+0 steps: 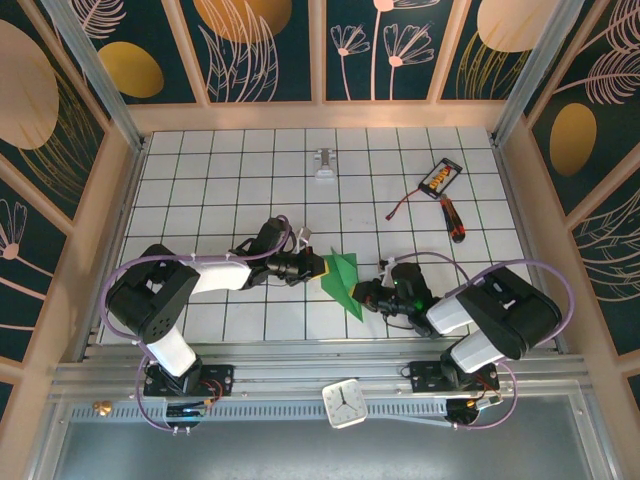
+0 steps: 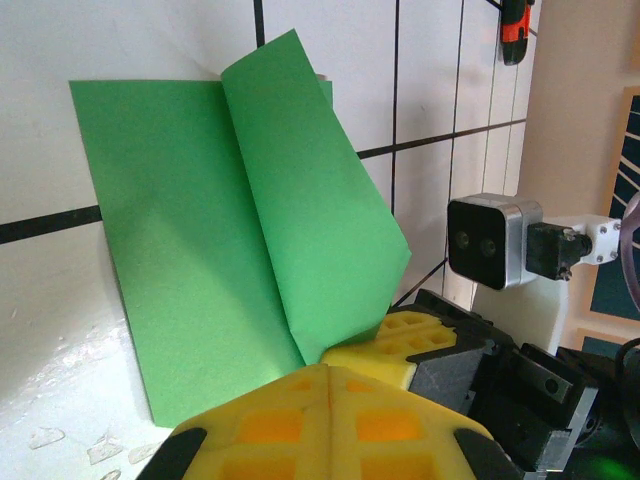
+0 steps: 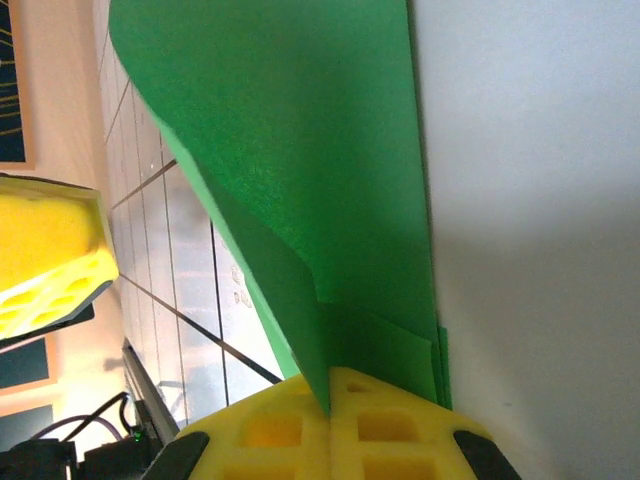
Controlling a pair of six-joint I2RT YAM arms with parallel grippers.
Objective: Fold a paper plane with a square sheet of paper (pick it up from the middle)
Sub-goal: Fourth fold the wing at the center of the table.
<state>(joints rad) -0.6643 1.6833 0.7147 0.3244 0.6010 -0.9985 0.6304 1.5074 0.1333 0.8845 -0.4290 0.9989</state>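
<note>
Between the arms, left gripper (image 1: 322,266) and right gripper (image 1: 360,296) pinch the paper (image 1: 343,278). Its gripped edges hide behind pads (image 2: 300,425); screwdriver (image 1: 453,220) lies well apart.

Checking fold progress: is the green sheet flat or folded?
Partly folded: one flap of the green sheet stands up, bent over the flat layer, pinched in the right claw.

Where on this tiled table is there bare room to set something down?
Free: the far-left tiles, left of the metal clip, and the rows between that clip and the green paper. Crowded: around the paper, where the left gripper and right gripper meet, and far right by the orange device and screwdriver.
</note>
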